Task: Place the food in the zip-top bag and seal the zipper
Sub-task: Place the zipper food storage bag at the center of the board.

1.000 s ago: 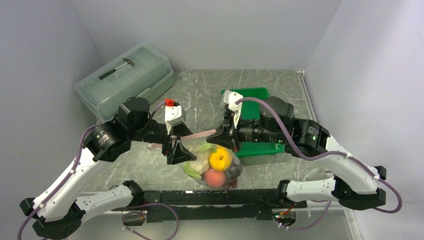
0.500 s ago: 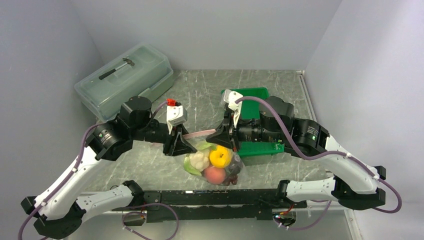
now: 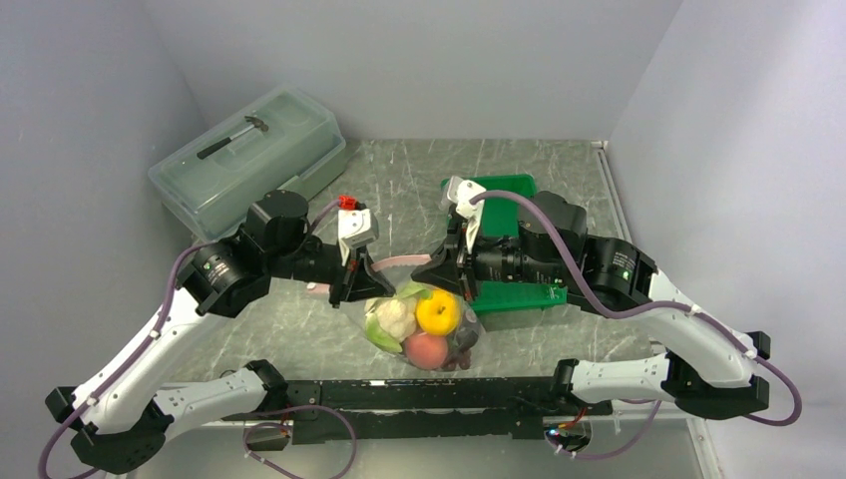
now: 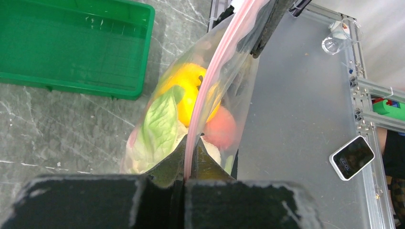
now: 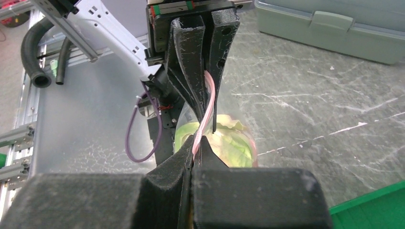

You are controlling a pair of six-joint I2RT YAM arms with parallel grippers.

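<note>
The zipper (image 4: 210, 78) is now pinched in two places: the left gripper (image 4: 185, 161), wide a second ago, is clamped opposite the clenched right gripper (image 5: 195, 145); sealing is judged possible.

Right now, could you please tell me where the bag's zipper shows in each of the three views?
Top external: the zipper is a short pink strip at centre, just left of the tray.
Left wrist: the zipper runs diagonally from top centre to bottom centre; tray at upper left.
Right wrist: the zipper is a near-vertical strip at centre; tray corner at lower right.
Shared landmark: the tray.
</note>
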